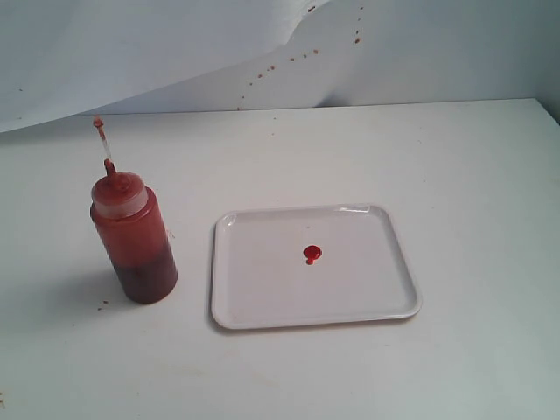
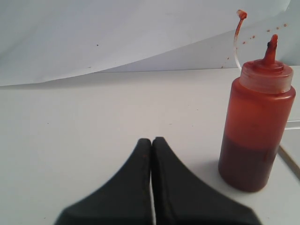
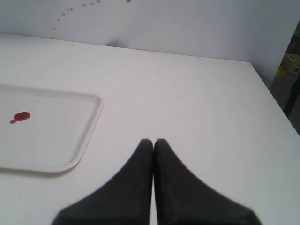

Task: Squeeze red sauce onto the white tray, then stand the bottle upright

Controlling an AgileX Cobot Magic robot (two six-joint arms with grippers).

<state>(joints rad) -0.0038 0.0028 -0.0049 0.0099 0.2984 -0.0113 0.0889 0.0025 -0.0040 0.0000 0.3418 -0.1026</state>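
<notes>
The bottle stands upright on the table, left of the white tray, its thin nozzle pointing up. A small blob of red sauce lies near the middle of the tray. No arm shows in the exterior view. In the left wrist view the bottle stands beside my left gripper, which is shut on nothing and apart from it. My right gripper is shut and empty over bare table, off the tray's corner, with the red sauce further off.
A white backdrop hangs behind the table, with tiny dark red specks on it. The table's far edge meets the backdrop. Its side edge shows in the right wrist view, with dark clutter beyond.
</notes>
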